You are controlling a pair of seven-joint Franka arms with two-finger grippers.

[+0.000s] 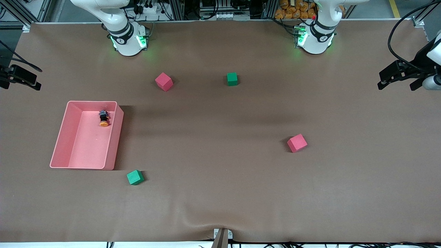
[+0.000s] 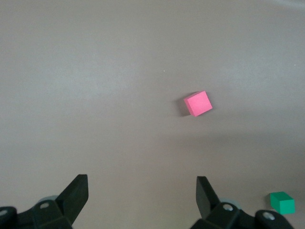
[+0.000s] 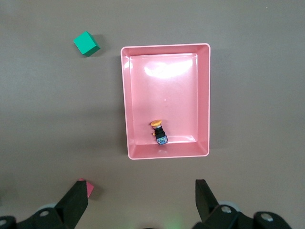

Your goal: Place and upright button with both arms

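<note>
The button (image 1: 103, 118) lies on its side in the pink tray (image 1: 93, 102), near the tray's wall closest to the robot bases, with its orange cap pointing toward the front camera. It also shows in the right wrist view (image 3: 159, 132), inside the tray (image 3: 125, 95). My right gripper (image 3: 141, 186) is open and empty, high above the table beside the tray. My left gripper (image 2: 141, 183) is open and empty, high above bare table. Both grippers show in the front view, at its side edges, along with the arms' bases.
Two pink cubes (image 1: 163, 81) (image 1: 297, 143) and two green cubes (image 1: 232, 79) (image 1: 135, 177) lie on the brown table. The left wrist view shows a pink cube (image 2: 198, 103) and a green cube (image 2: 282, 202). My black grippers hang over the table's ends.
</note>
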